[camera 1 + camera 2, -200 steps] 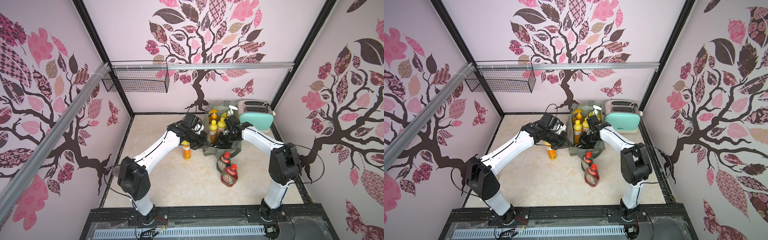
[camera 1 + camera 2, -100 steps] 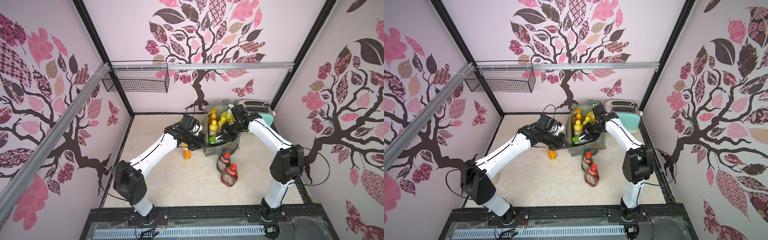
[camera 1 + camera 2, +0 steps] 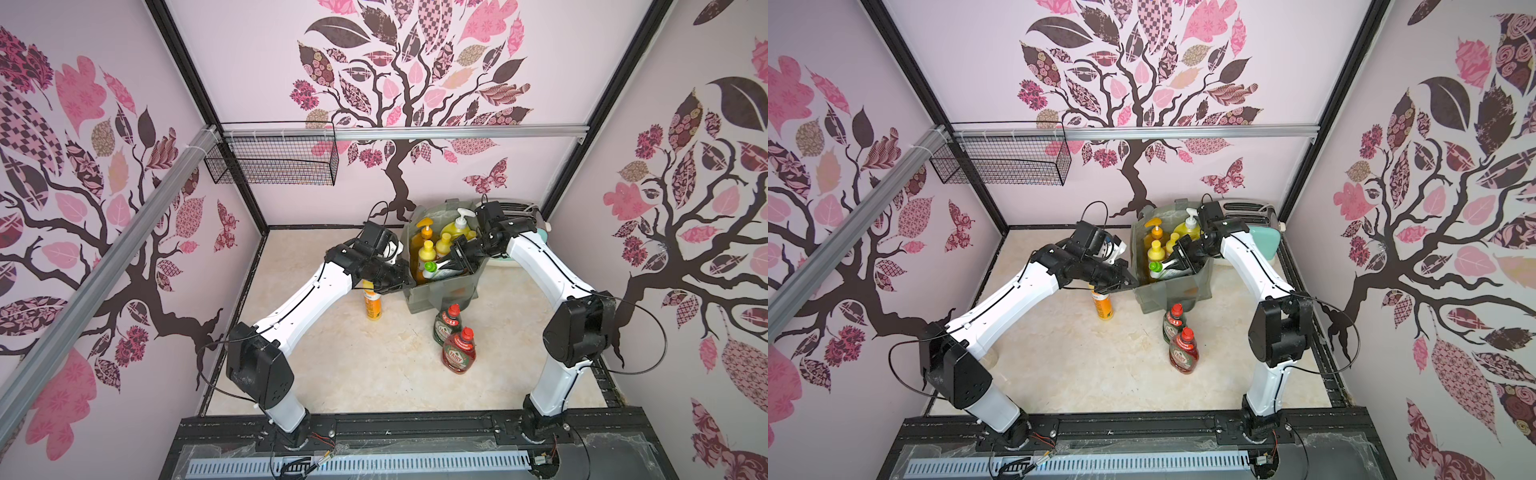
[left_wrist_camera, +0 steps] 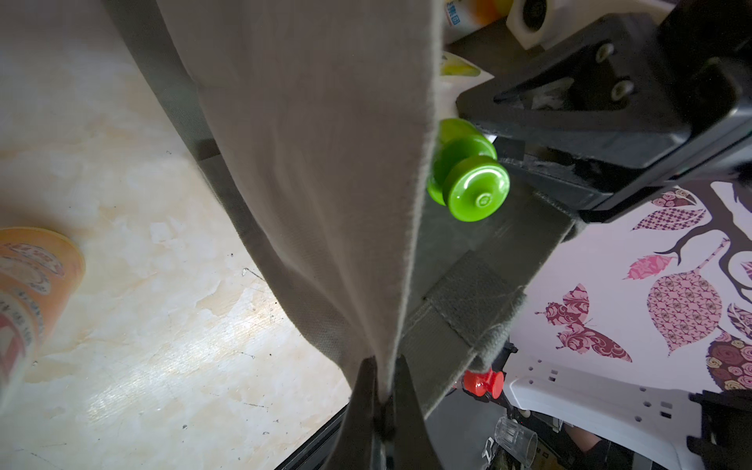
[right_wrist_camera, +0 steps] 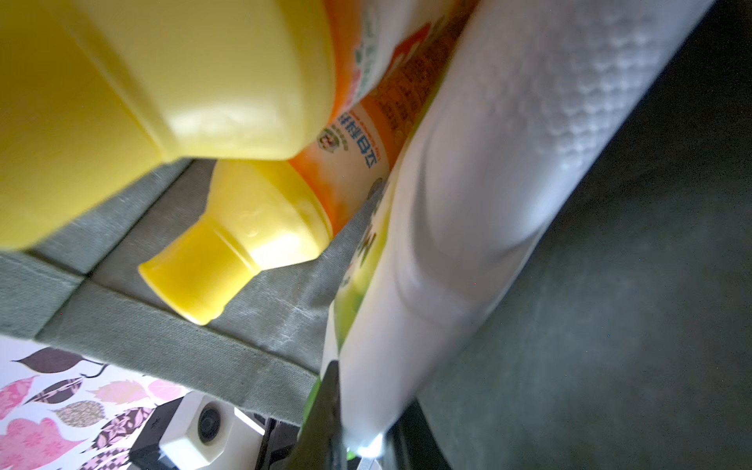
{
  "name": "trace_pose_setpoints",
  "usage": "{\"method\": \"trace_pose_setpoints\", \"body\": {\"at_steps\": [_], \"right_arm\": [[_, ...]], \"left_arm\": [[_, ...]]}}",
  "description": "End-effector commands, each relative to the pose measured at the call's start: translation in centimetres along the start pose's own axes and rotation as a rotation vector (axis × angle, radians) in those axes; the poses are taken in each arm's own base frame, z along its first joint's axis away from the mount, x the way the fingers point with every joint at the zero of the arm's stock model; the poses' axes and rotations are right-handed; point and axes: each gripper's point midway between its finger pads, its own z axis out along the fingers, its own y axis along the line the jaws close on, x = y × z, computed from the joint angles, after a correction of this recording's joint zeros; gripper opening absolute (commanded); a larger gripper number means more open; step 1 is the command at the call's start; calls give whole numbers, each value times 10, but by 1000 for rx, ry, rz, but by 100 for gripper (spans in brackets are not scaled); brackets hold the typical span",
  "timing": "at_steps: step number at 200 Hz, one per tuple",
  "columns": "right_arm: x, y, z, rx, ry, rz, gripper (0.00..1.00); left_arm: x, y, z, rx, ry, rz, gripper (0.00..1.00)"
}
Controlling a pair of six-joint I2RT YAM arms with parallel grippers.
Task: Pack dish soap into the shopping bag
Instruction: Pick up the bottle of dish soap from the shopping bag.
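Observation:
The grey-green shopping bag [image 3: 440, 293] [image 3: 1173, 293] stands at the back of the table. My left gripper [image 3: 409, 280] [image 3: 1133, 282] [image 4: 384, 366] is shut on the fabric of its near left rim [image 4: 325, 162]. My right gripper [image 3: 457, 259] [image 3: 1183, 259] [image 5: 366, 411] is inside the bag's mouth, shut on the white green-capped dish soap bottle [image 3: 430, 267] [image 3: 1155, 266] [image 4: 476, 191] [image 5: 468, 203], which lies tilted. An orange pump bottle [image 3: 422, 237], a big yellow white-pump bottle [image 3: 457, 224] and small yellow-capped ones [image 3: 427, 251] [image 5: 244, 244] stand in the bag.
One small orange bottle [image 3: 371, 303] [image 3: 1102, 305] stands on the table left of the bag. The green Fairy bottle [image 3: 446, 324] and the red one [image 3: 459, 353] stand in front of it. A mint toaster [image 3: 1258, 232] sits behind right. A black wire basket [image 3: 274, 160] hangs on the back wall.
My right arm has lifted and swung back, raising the white bottle inside the bag. The left gripper has kept its hold on the rim.

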Motion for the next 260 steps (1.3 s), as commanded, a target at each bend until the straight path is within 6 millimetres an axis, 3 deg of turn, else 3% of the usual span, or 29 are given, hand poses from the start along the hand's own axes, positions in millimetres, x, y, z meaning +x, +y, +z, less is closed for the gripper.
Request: {"method": "trace_pose_setpoints", "body": {"at_steps": [1,17,31,80,114,218,260], "right_arm": [[-4,55,-48,-226,-101,-174,0],[0,62,-51,-264,-83,-159,0],[4,70,-56,-300,-74,-150,0],[17,101,-78,-414,-41,-136,0],[27,117,-96,-477,-35,-140,0],[71,120,-135,-600,14,-119,0],[90,136,-156,-671,36,-157,0]], "left_arm": [[-8,0,-17,-31,-17,30,21],[-14,-6,-26,-44,-28,50,45],[-21,-14,-38,-61,-47,83,59],[-50,-49,-84,-90,-154,205,86],[-60,-61,-93,-76,-189,243,88],[-70,-88,-92,33,-220,281,91],[-73,-99,-95,83,-234,277,90]]}}
